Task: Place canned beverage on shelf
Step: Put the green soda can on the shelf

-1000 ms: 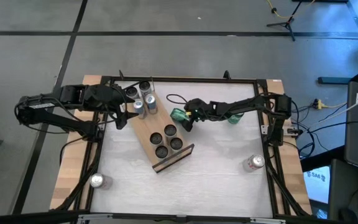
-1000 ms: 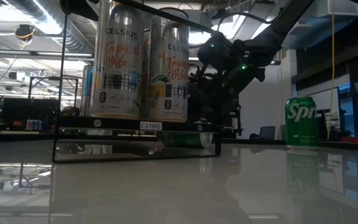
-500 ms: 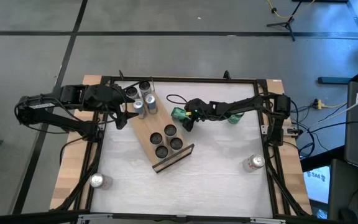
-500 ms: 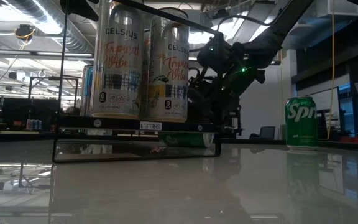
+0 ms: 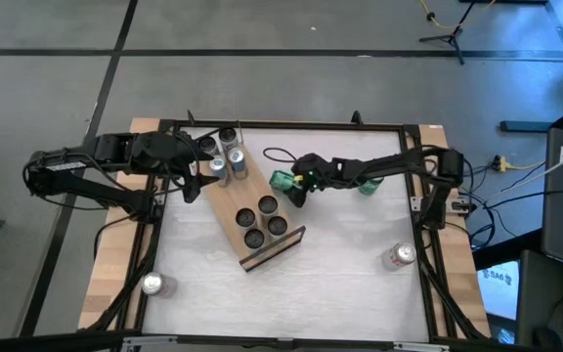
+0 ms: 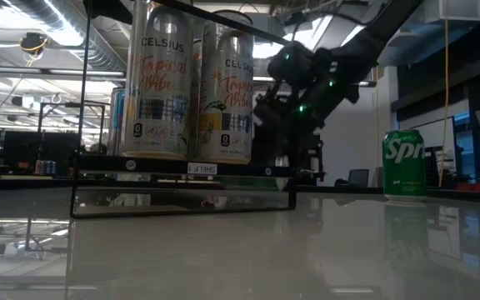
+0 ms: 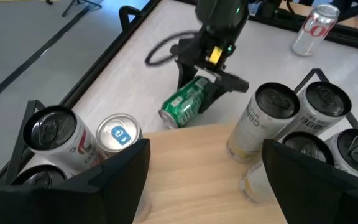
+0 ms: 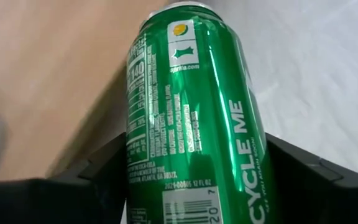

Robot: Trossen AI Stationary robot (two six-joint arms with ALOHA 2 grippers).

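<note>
While my right gripper reaches across the table beside the shelf, its two fingers are clamped on a green can that lies on its side. From my right wrist the can fills the view between the dark fingers, its label facing me, with the wooden board just beside it. The left wrist view shows the same can tilted, one end near the edge of the wood, the right gripper closed around it.

My left gripper hangs over the far end of the shelf near a cluster of upright cans, its fingers spread apart and holding nothing. Four cans stand in two rows at the near end of the shelf. On the table, another green can stands upright off to the right side, a silver can lies near the front right corner, and one more near the front left.
</note>
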